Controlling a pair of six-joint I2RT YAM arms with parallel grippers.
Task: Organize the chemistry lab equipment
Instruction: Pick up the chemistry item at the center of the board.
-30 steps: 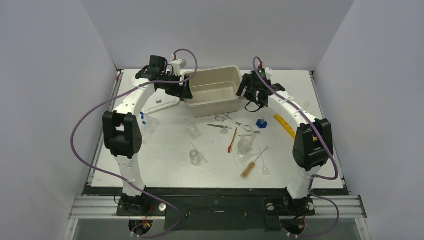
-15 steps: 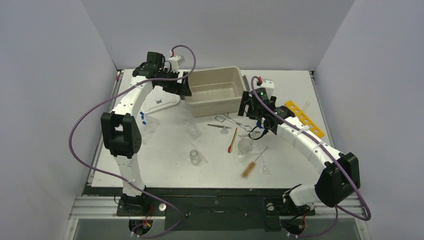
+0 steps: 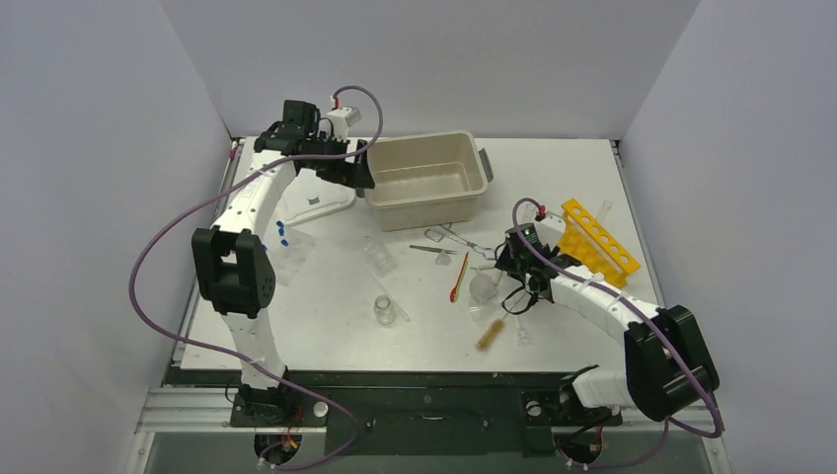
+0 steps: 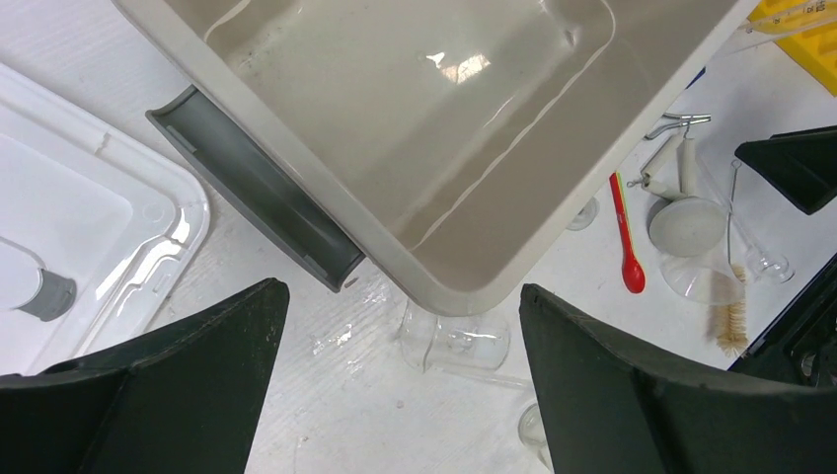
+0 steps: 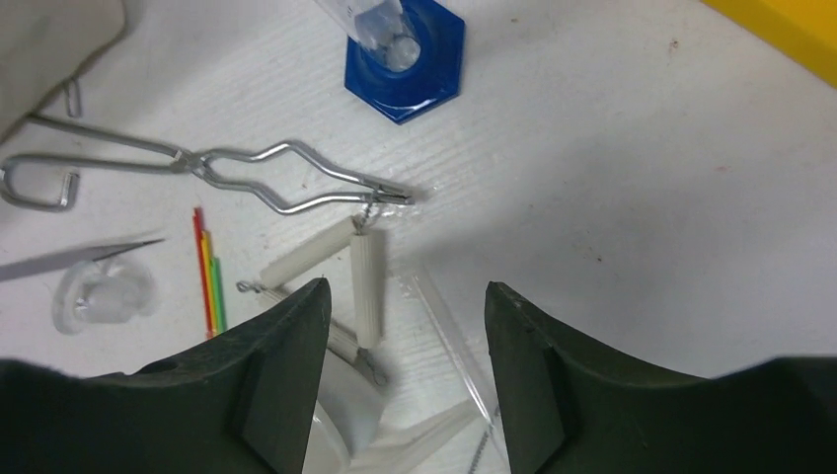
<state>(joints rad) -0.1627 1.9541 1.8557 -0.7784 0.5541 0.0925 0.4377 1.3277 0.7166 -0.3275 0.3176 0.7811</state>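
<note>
Lab equipment lies scattered at the table's middle. Metal tongs point(image 5: 247, 168), a striped spatula point(image 5: 207, 267), white ridged rods point(image 5: 367, 286), a thin glass rod point(image 5: 454, 336) and a blue-based clear cylinder point(image 5: 405, 59) show in the right wrist view. My right gripper point(image 3: 508, 279) hangs open just above the glass rod, holding nothing. A brown brush point(image 3: 491, 331) and an upright beaker point(image 3: 385, 311) sit nearer the front. My left gripper point(image 3: 357, 176) stands open beside the beige tub's point(image 3: 424, 202) left end, over a beaker point(image 4: 459, 341) lying on its side.
The tub's grey handle point(image 4: 257, 188) faces the left gripper, with the white lid point(image 3: 316, 205) just left of it. A yellow tube rack point(image 3: 597, 237) stands right of the right gripper. Blue-capped tubes point(image 3: 281, 233) lie by the left arm.
My right arm has swung from the tub's right end down to the items at the middle, uncovering the yellow rack, and its jaws have narrowed. The left gripper has drawn back slightly.
</note>
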